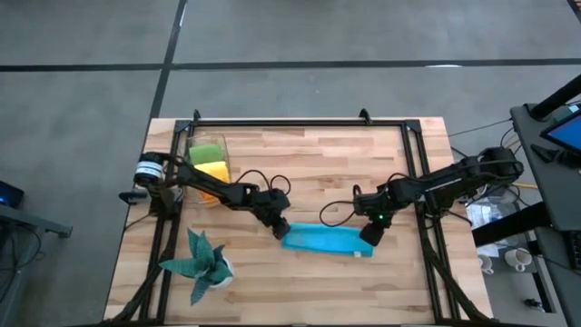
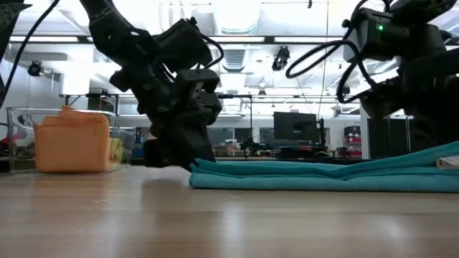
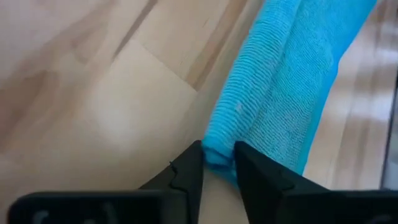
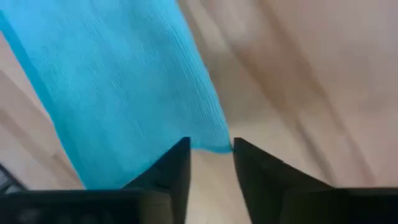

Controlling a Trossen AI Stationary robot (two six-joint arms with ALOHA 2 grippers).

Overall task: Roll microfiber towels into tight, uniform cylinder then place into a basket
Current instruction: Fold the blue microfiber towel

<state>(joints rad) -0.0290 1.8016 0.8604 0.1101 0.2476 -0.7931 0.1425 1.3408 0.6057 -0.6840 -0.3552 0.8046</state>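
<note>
At the far left of the wooden table [image 1: 300,163], the clear basket [image 1: 208,162] is sitting inside the black metal frame [image 1: 300,122], holding a lime green towel [image 1: 207,148], an orange towel [image 1: 211,173] and a sliver of yellow beside the orange one in the low view. Nearer the front edge, a teal spiky plant [image 1: 201,263] in a white pot is standing well apart from the work. The left gripper [image 3: 217,163] is reaching down to the left end of the blue towel [image 1: 323,240], which is lying folded into a long flat strip on the table near the middle; its two fingers are standing a little apart with the towel's folded corner sitting between the tips, and whether they are actually pinching it cannot be told. Moving along, the strip is stretching rightward, flat against the wood. At its right end the right gripper [image 4: 210,151] is lowered to the cloth's edge, its fingers also slightly parted, with the blue edge lying just at the gap between them.
</note>
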